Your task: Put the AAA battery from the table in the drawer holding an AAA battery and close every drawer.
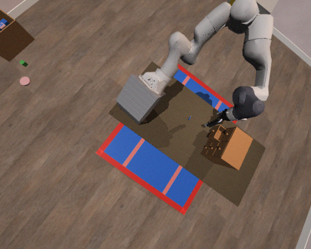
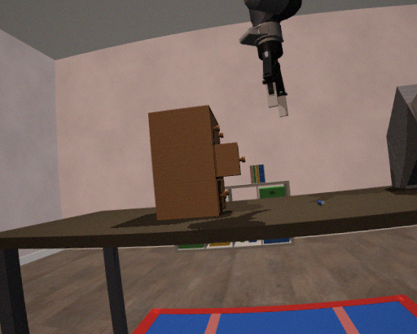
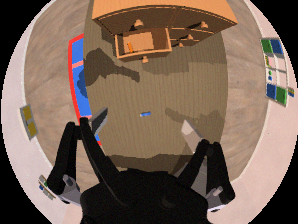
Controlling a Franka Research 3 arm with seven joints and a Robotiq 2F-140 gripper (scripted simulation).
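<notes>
1. Black jaws of the gripper (image 2: 278,107) stand spread wide with nothing between them, hanging in the air above the table (image 2: 353,212).
2. Below and in front of the fingers, the small blue AAA battery (image 3: 144,115) lies on the dark table top, well apart from the chest (image 2: 184,163).
3. One middle drawer (image 2: 227,160) of the wooden chest stands pulled partway out; the wrist view shows a small orange thing (image 3: 131,46) inside it.
4. The other drawers look pushed in.
5. A grey block (image 1: 138,98) carries the arm's foot at the far end of the table.
</notes>
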